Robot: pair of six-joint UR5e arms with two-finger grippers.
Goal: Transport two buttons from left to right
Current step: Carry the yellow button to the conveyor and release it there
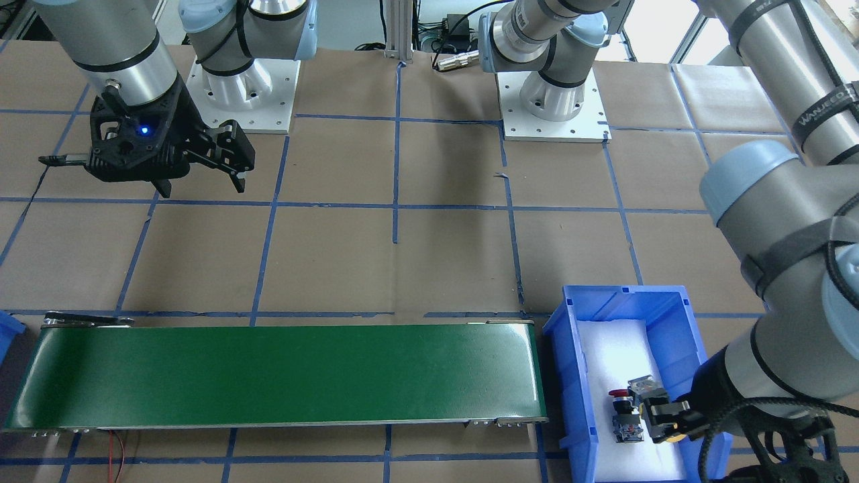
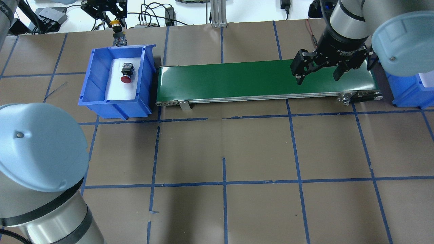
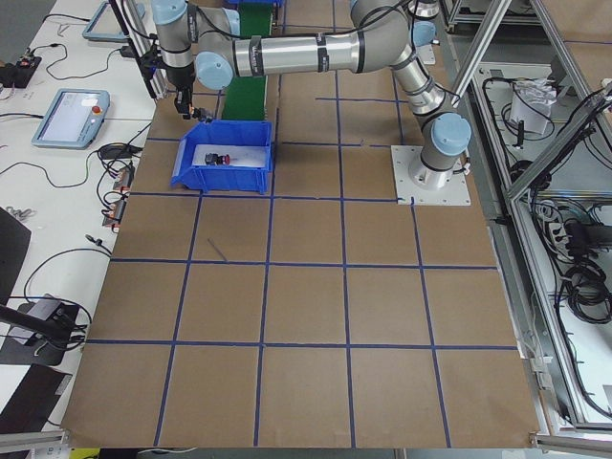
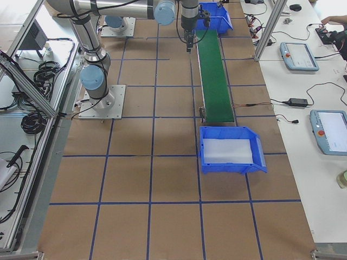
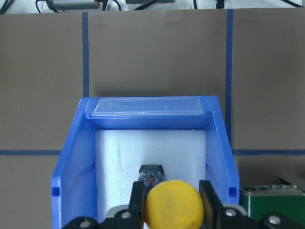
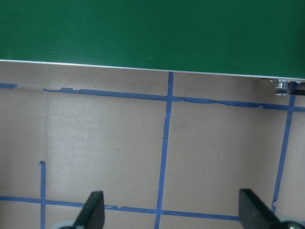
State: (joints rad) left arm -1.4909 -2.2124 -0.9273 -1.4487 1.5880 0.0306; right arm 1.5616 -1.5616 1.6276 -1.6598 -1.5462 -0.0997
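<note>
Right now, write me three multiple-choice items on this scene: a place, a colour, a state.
1. The red button lies: A on the floor; B in the blue bin; C on a tablet.
2. The left gripper has a held button coloured: A yellow; B green; C white.
3. The right gripper is: A shut on a button; B open, empty; C shut, empty.
Key: 1 B, on the bin's white foam; 2 A, yellow cap in the wrist view; 3 B, jaws apart, nothing between.

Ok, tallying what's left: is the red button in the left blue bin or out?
In: the red button lies on white foam inside that blue bin.
</note>
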